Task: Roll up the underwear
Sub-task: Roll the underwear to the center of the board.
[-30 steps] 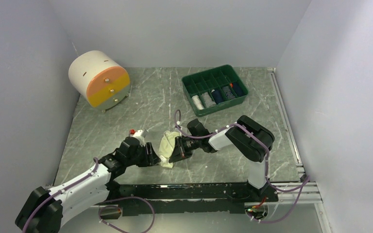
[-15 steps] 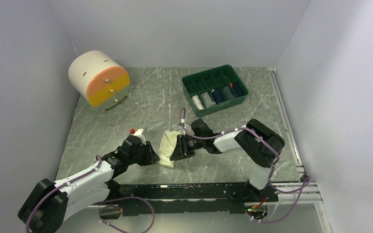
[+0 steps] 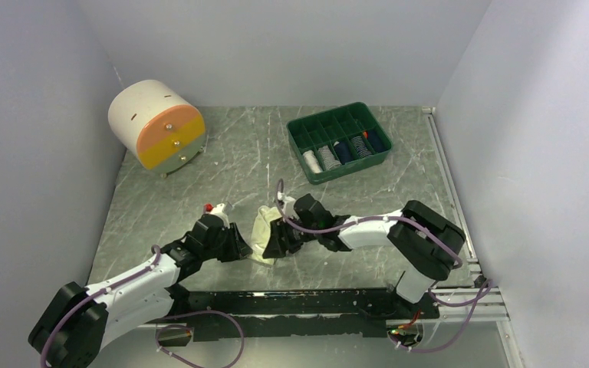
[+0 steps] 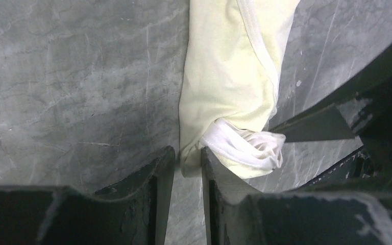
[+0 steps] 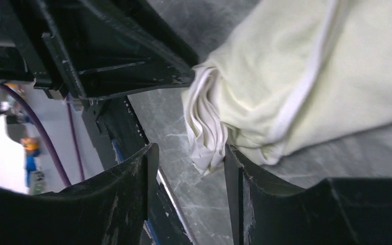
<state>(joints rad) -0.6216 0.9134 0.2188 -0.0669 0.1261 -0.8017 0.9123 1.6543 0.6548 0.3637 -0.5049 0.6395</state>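
Note:
A cream-white underwear [image 3: 262, 230], folded into a long loose roll, lies on the grey marbled table between my two grippers. The left gripper [image 3: 238, 244] comes at it from the left. In the left wrist view its jaws [image 4: 188, 155] stand narrow around the near corner of the underwear [image 4: 224, 76]. The right gripper [image 3: 274, 241] sits at the roll's right side. In the right wrist view it [image 5: 190, 153] is open, and the bunched white end of the underwear [image 5: 296, 66] lies against its right finger [image 5: 235, 173].
A white drum with orange and yellow drawer fronts [image 3: 156, 123] stands at the back left. A green divided tray [image 3: 340, 141] holding rolled items sits at the back right. The black base rail [image 3: 299, 303] runs along the near edge.
My right gripper has opened and let go of the cloth, and its elbow has moved out to the right. The left jaws have narrowed around the cloth's corner.

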